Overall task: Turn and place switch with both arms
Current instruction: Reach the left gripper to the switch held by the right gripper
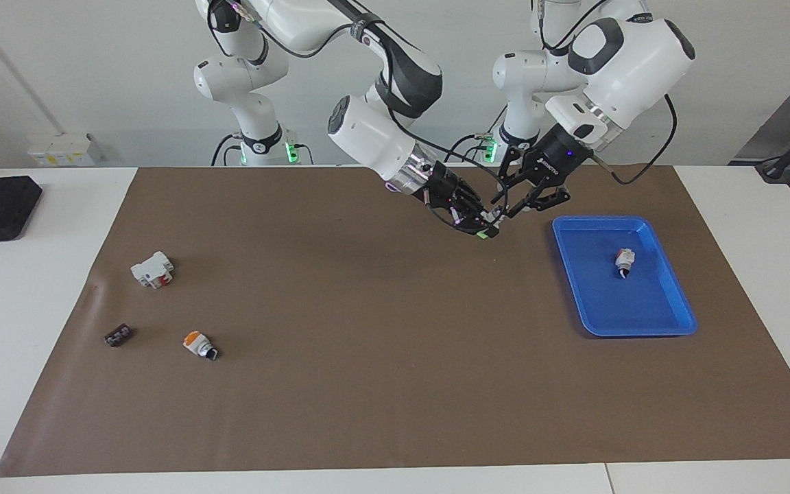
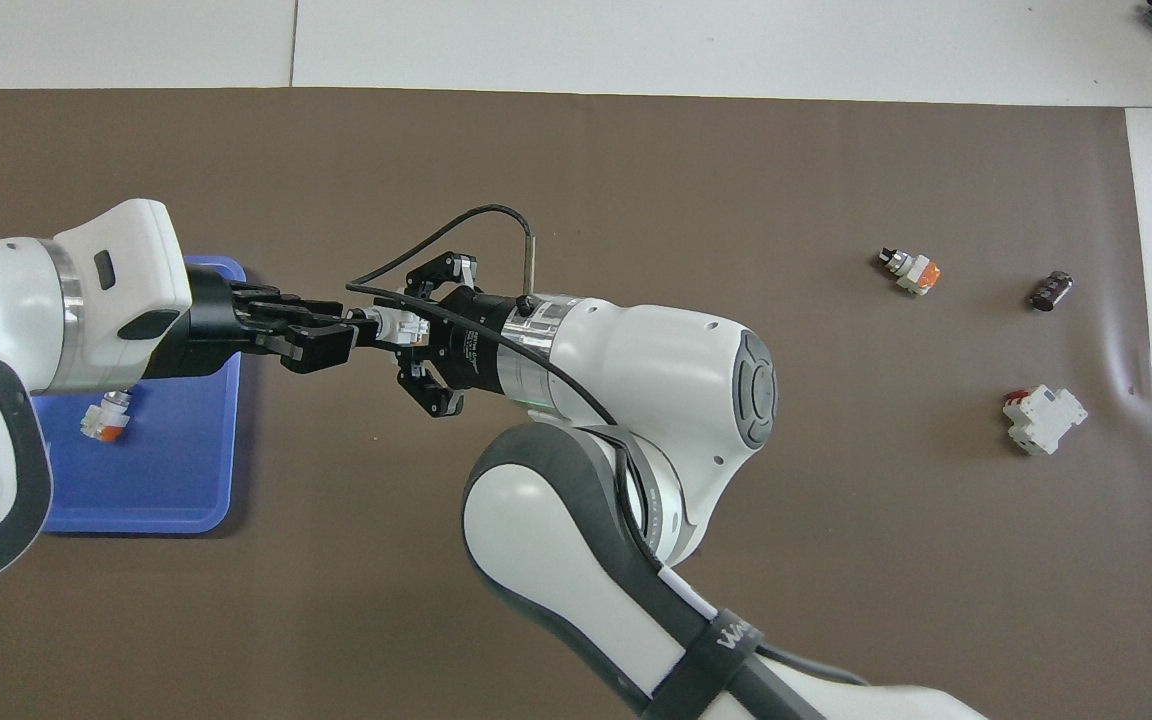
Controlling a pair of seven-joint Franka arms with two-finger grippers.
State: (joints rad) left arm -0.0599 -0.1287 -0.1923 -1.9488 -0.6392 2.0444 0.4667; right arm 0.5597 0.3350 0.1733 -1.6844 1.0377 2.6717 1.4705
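right tool (image 1: pixel 484 228) clamped on switch (image 1: pixel 487 226) | left tool (image 1: pixel 505 208) at switch, closure unclear

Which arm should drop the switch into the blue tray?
Left. Its gripper meets the switch held by the right gripper up in the air, and its arm comes from the blue tray end.
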